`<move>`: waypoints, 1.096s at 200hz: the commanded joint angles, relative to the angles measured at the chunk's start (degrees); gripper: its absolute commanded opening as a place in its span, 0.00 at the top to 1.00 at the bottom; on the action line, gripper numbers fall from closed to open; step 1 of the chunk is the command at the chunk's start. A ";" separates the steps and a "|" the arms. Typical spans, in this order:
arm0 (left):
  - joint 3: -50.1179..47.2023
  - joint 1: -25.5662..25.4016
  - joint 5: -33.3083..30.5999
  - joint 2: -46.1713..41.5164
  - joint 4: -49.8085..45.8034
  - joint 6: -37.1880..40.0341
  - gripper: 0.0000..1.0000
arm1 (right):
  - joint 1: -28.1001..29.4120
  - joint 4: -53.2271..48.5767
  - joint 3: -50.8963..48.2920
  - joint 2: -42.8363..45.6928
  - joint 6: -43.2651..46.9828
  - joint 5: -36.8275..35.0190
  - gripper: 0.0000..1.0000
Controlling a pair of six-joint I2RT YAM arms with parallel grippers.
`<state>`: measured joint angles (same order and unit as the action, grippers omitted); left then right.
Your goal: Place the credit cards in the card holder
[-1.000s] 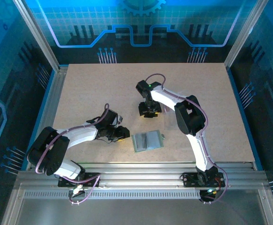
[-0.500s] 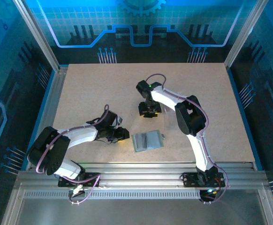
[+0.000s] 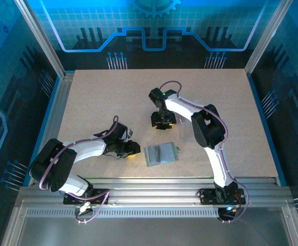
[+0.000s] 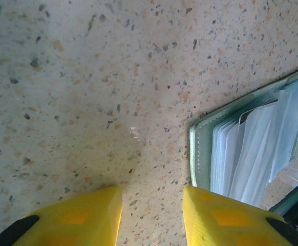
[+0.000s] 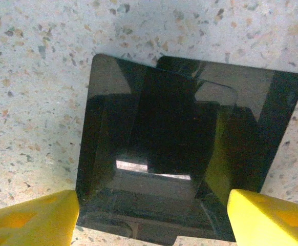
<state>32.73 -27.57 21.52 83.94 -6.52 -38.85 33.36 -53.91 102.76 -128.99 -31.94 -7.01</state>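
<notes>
While both arms lean over the speckled beige tabletop (image 4: pixel 62 77), left gripper (image 4: pixel 151 200) at lower centre of the overhead view, yellow fingers (image 4: pixel 82 215) parted over bare surface, flat pale grey-green card holder (image 4: pixel 203 154) just right of it, clear sleeves showing, further up, right gripper (image 5: pixel 154 200) spread wide over two overlapping glossy black rectangular credit cards (image 5: pixel 190 133) lying flat.

Bright, even light; glare on the glossy black cards (image 5: pixel 164 128).

The whole table (image 3: pixel 103 97) is viewed from high overhead, its surface closely from each wrist, the card holder (image 3: pixel 161 154) being shared by overhead and left-wrist views.
</notes>
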 commanded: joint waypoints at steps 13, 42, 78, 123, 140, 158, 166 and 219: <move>-1.42 0.44 1.07 -1.23 0.43 0.35 0.62 | 0.86 -0.29 -2.23 3.92 -3.80 -2.22 0.23; -1.69 0.50 1.15 -1.19 0.79 0.44 0.62 | 1.69 -1.89 -0.93 4.32 -4.62 -5.91 0.25; -1.97 0.67 1.42 -0.93 1.24 0.51 0.62 | 2.13 -1.07 0.08 3.66 -6.13 -2.99 0.24; -2.30 0.85 1.68 -1.24 1.06 0.96 0.62 | 2.31 -0.25 1.02 2.34 -11.10 -2.41 0.21; -2.49 0.94 1.77 -1.41 0.99 1.14 0.62 | 2.41 -0.59 1.87 1.38 -12.07 -2.39 0.20; -2.74 1.20 1.93 -1.90 0.99 1.32 0.62 | 2.49 -2.04 3.46 -0.38 -13.18 -2.97 0.20; -2.89 1.30 2.03 -2.13 0.90 1.39 0.62 | 2.55 -2.01 3.52 -0.81 -13.65 -3.11 0.20; -3.11 1.56 2.39 -2.90 0.85 1.70 0.62 | 2.93 -2.40 3.62 -3.50 -15.75 -3.54 0.21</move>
<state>30.61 -26.68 22.59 82.32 -4.64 -38.76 35.46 -54.15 105.49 -130.10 -45.15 -10.09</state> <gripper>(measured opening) 0.377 0.792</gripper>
